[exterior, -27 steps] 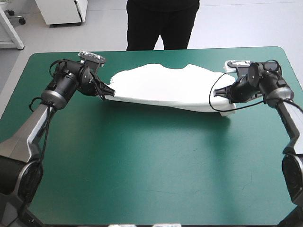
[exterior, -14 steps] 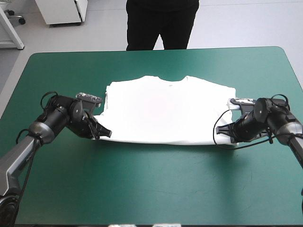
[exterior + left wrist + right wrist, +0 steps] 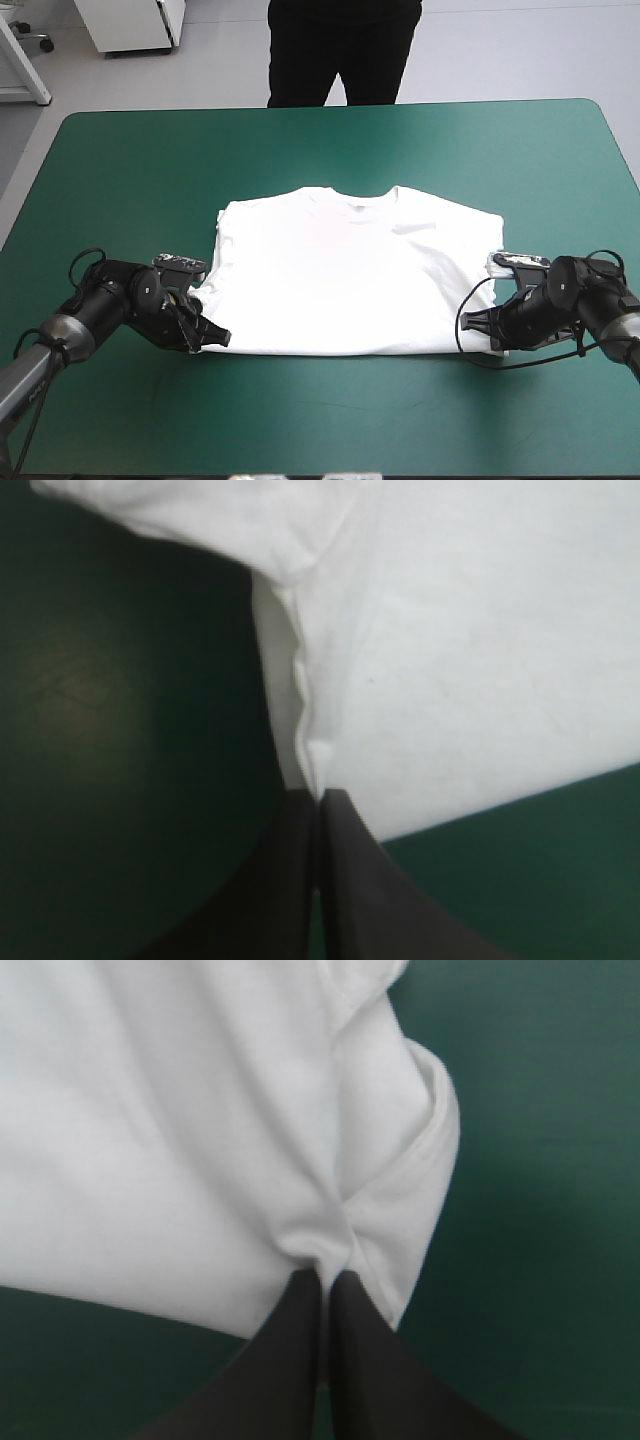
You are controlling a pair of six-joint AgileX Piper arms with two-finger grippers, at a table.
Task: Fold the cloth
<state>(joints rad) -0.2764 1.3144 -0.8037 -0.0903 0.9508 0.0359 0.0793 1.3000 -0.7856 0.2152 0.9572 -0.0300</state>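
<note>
High view: left gripper (image 3: 222,338) and right gripper (image 3: 495,332) clamp the T-shirt (image 3: 350,270) at its lower-frame corners, probably to spread it flat.

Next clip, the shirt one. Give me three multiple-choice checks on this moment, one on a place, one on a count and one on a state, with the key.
1. Where do the left hand and the right hand hold the T-shirt?
A. At its two corners nearest the robot
B. At the collar
C. At the middle of its far edge

2. How many hands are shut on it?
A. None
B. One
C. Two

3. How does the T-shirt lie on the table?
A. In a crumpled heap
B. Spread flat
C. As a folded bundle

Key:
1 A: the high view shows one hand at each near corner.
2 C: each wrist view shows that hand pinched on white cloth.
3 B: the whole outline lies flat, with the collar toward the far edge.
</note>
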